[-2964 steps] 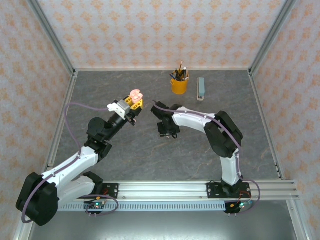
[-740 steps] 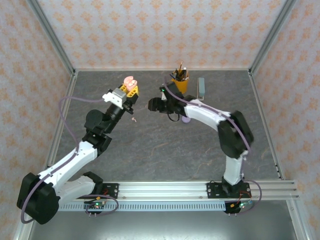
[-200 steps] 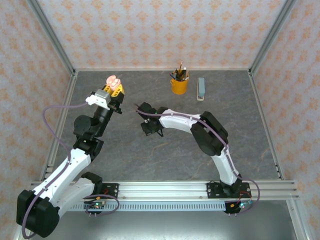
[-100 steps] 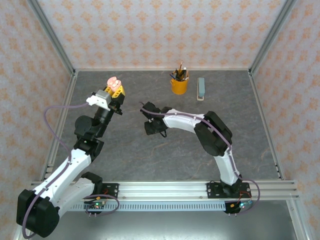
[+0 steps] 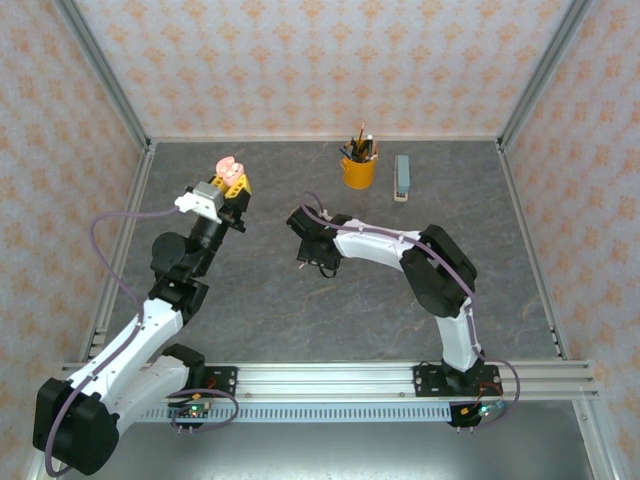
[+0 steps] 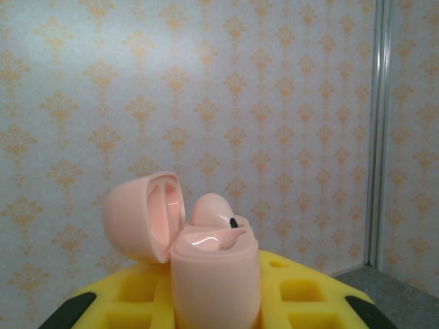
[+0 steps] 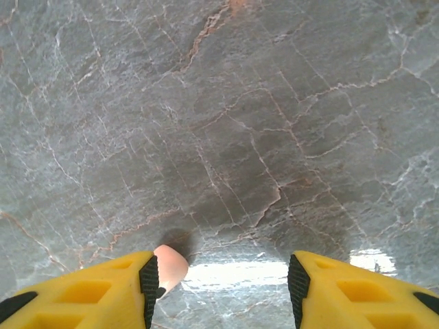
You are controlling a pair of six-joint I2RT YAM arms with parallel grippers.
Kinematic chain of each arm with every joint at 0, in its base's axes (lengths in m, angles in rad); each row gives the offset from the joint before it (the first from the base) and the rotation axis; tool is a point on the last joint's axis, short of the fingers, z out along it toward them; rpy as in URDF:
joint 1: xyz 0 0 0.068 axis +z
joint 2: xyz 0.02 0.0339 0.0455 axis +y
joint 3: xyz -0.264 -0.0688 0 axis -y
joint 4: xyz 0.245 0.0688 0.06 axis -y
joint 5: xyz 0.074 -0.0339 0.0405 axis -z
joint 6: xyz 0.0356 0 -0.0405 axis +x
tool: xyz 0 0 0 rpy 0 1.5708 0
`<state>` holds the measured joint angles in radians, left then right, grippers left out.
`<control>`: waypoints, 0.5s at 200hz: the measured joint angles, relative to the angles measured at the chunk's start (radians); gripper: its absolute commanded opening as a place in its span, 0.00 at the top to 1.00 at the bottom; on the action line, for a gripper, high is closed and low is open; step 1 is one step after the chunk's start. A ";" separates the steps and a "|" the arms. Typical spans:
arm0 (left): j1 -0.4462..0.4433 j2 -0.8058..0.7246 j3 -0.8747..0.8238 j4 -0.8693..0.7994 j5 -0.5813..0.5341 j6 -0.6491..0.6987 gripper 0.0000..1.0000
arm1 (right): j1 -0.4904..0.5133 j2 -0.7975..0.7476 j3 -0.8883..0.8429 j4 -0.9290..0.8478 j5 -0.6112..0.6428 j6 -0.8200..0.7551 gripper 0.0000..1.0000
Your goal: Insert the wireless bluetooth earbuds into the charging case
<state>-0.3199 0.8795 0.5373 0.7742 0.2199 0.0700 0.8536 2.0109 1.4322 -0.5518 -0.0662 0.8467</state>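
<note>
My left gripper (image 6: pixel 216 305) is shut on the pale pink charging case (image 6: pixel 216 274), held upright in the air, its lid (image 6: pixel 140 216) hinged open to the left. One pink earbud (image 6: pixel 212 209) sits in the case's far socket. From above, the case (image 5: pixel 227 163) sticks out past the left gripper (image 5: pixel 230 183) at the back left. My right gripper (image 7: pixel 223 288) stands open just over the table, pointing down. A second pink earbud (image 7: pixel 170 267) rests against its left finger's pad; whether it lies on the table I cannot tell. From above, the right gripper (image 5: pixel 318 262) is mid-table.
A yellow cup of pencils (image 5: pixel 358 170) and a grey-green oblong block (image 5: pixel 402 177) stand at the back right of the grey marbled table (image 5: pixel 300 320). Patterned walls with metal posts close in the table on three sides.
The right gripper's jaws have opened, leaving the pink earbud at the left pad, and its arm has shifted a little to the left. The left arm has moved left and up a little.
</note>
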 measured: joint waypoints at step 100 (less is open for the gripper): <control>0.000 0.009 -0.009 0.008 0.000 -0.013 1.00 | 0.005 0.067 0.075 -0.009 -0.016 0.110 0.49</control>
<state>-0.3199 0.8883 0.5282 0.7826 0.2199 0.0566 0.8581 2.0781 1.5074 -0.5606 -0.0818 0.9565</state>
